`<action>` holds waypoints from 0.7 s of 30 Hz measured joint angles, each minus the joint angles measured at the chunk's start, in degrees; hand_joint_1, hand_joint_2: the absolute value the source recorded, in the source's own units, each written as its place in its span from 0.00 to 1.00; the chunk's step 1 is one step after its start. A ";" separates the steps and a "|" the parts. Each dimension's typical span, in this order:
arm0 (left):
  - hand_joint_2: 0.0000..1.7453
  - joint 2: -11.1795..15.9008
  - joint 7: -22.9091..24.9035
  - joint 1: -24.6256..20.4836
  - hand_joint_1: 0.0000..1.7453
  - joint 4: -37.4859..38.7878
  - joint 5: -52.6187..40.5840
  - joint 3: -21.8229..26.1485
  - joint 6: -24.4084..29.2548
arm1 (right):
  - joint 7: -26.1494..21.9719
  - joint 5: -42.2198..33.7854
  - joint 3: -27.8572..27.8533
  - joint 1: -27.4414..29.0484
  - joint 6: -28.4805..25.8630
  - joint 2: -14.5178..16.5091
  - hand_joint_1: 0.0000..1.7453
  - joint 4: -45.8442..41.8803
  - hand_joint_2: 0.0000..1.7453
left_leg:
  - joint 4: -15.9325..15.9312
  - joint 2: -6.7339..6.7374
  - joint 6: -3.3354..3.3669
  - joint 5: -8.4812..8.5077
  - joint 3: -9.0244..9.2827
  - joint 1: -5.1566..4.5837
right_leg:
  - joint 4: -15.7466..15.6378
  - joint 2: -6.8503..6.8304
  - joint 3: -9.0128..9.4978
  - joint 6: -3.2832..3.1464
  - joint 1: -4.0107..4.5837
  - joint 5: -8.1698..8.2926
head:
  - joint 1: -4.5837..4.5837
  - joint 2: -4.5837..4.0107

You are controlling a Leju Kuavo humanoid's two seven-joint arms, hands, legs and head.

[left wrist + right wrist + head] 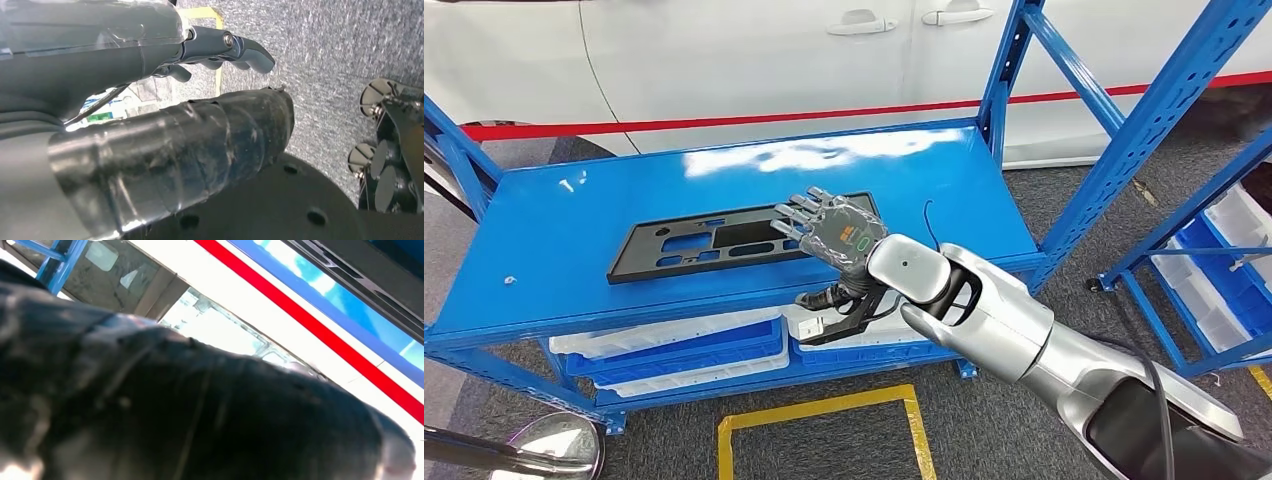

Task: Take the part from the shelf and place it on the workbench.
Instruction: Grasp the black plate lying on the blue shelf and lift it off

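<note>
Part [724, 243]: flat black panel w/ several cutouts, lying flat on top level of blue shelf [574, 215], roughly mid-surface, long side running across the shelf. Its right end sits under the right robot hand [829, 232].

Right robot hand is over that end of the part, back of hand up, fingers spread and pointing out across the panel. Can't tell if the fingers touch the part or just hover; nothing is clasped, hand is spread loose. Thumb hangs below the shelf's front edge. Silver right arm [1014, 330] comes in from lower right. In right wrist view the hand [200, 410] is a dark blur close to lens, w/ a strip of the part [360, 285] and blue shelf beyond it.

Left robot hand [220, 50] in left wrist view: hangs over grey carpet [325, 60], fingers slack and apart, holding nothing.

Lower shelf level carries white and blue bins [684, 345], stacked side by side. Yellow tape square [824, 415] on the carpet in front of shelf. White car body w/ red stripe [724, 120] behind the shelf. Second blue rack [1214, 270] to the right, well apart, w/ blue and white trays.
</note>
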 joint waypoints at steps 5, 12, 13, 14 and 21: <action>0.00 0.01 0.43 0.00 0.00 0.00 0.00 0.01 -0.75 | -0.20 0.17 0.00 -0.01 -0.63 0.01 0.00 0.66 0.00 | -0.06 -0.01 -0.85 -0.01 0.05 0.07 | 0.13 -0.03 0.01 -0.13 0.03 -0.08 | 0.00 0.00; 0.00 0.09 -0.68 -0.05 0.00 0.00 0.00 0.02 -0.35 | -0.61 0.46 -0.04 -0.33 -1.39 0.34 0.00 1.76 0.00 | -3.14 0.28 0.29 0.66 2.57 0.59 | 1.94 -0.03 -0.33 1.11 -0.11 -1.38 | 0.07 0.00; 0.00 0.08 -0.73 -0.03 0.00 0.00 0.00 0.02 -0.24 | -0.63 0.51 -0.04 -0.38 -1.49 0.34 0.00 1.93 0.00 | -3.51 0.37 0.31 0.79 3.02 0.71 | 5.07 -0.05 -1.88 1.33 -0.32 -2.69 | 0.09 0.00; 0.00 0.08 -0.73 -0.04 0.00 0.00 0.00 0.02 -0.09 | -0.68 0.56 -0.04 -0.34 -1.56 0.34 0.00 2.08 0.00 | -3.57 0.40 0.34 0.75 3.30 0.81 | 8.94 -0.05 -4.05 1.60 -0.54 -4.20 | 0.09 0.00; 0.00 0.14 -0.33 0.02 0.00 0.03 0.00 0.02 0.17 | -0.77 0.94 -0.02 0.24 -1.63 0.42 0.00 2.99 0.00 | -0.39 -0.17 -2.02 -2.91 3.71 1.65 | 2.70 -0.08 -3.36 2.82 -1.87 2.31 | 0.22 0.00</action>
